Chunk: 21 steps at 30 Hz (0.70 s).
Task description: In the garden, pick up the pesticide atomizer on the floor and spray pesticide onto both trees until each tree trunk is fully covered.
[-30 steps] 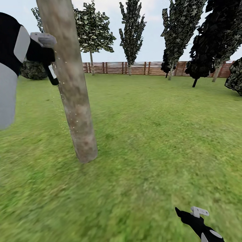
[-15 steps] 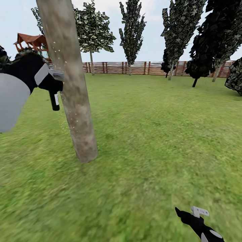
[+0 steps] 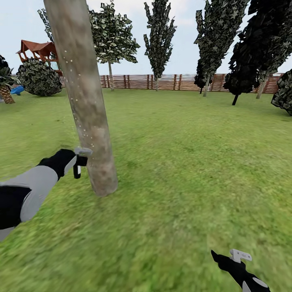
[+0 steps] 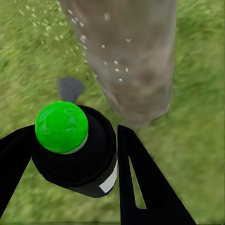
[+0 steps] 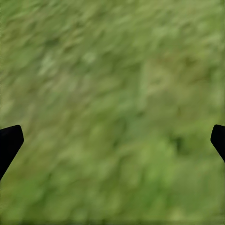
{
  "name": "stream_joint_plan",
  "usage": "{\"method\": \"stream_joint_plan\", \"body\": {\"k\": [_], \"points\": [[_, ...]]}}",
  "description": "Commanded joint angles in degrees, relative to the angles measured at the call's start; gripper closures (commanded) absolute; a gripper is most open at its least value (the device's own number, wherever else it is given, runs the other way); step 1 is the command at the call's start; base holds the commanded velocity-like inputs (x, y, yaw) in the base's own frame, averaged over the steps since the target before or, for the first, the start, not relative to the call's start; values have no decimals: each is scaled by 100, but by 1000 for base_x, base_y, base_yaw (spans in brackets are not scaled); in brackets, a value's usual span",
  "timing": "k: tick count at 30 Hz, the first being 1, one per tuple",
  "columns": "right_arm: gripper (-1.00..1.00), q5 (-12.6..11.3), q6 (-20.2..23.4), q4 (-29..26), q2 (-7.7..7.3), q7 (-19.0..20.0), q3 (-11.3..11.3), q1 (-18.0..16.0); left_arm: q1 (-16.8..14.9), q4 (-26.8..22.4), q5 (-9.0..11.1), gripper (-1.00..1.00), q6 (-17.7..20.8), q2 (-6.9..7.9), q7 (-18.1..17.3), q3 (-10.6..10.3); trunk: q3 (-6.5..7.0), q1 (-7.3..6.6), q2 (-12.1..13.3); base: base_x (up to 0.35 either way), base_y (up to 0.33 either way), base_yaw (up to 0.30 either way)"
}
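L gripper (image 4: 75,154) clamped on the pesticide atomizer (image 4: 75,150), low beside the tree trunk (image 3: 87,113), near its base. R gripper (image 3: 237,259) spread wide, empty over grass. Risk: nozzle so close it bumps bark, or spray misses the trunk's far side.

**Flat daylight, soft renders**

Lit evenly and brightly under a pale sky (image 3: 24,16), with no clear light direction and no cast shadows on the grass (image 3: 182,162). No glare. Smeared grass texture near the head view's lower edge; heavily blurred lawn in both wrist views. Dark, almost black foliage at far right (image 3: 259,44).
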Motion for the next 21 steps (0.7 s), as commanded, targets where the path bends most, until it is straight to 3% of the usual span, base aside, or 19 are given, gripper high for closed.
{"method": "stream_joint_plan", "body": {"k": [1,4,8,12,13,15,18,21], "points": [[-100,1,0,0,0,0,0,0,130,-4,-6,100,-110,5,1,-6,1,-1,-1,0,0,0],[-100,5,-1,7,0,4,5,0,621,-4,-1,100,-544,13,1,-5,1,-1,-1,0,0,0],[-100,8,-3,9,0,0,9,0,995,-11,1,100,-800,-3,1,2,1,-1,-1,0,0,0],[-100,7,-1,11,0,0,9,0,1045,-219,0,100,-791,10,13,41,1,-1,-1,0,0,0],[-100,7,-2,18,0,-1,9,0,1031,-511,-4,100,-583,13,21,44,1,-1,-1,0,0,0],[-100,5,-4,25,0,-1,6,0,1012,-1564,-5,100,390,0,23,47,1,-1,-1,0,0,0],[-100,6,-3,29,0,-1,1,0,918,-2751,-9,100,1432,-9,19,50,1,-1,-1,0,0,0],[-100,2,-1,32,0,-1,0,0,496,-3082,-14,100,1901,7,23,50,1,-1,-1,0,0,0]]}}
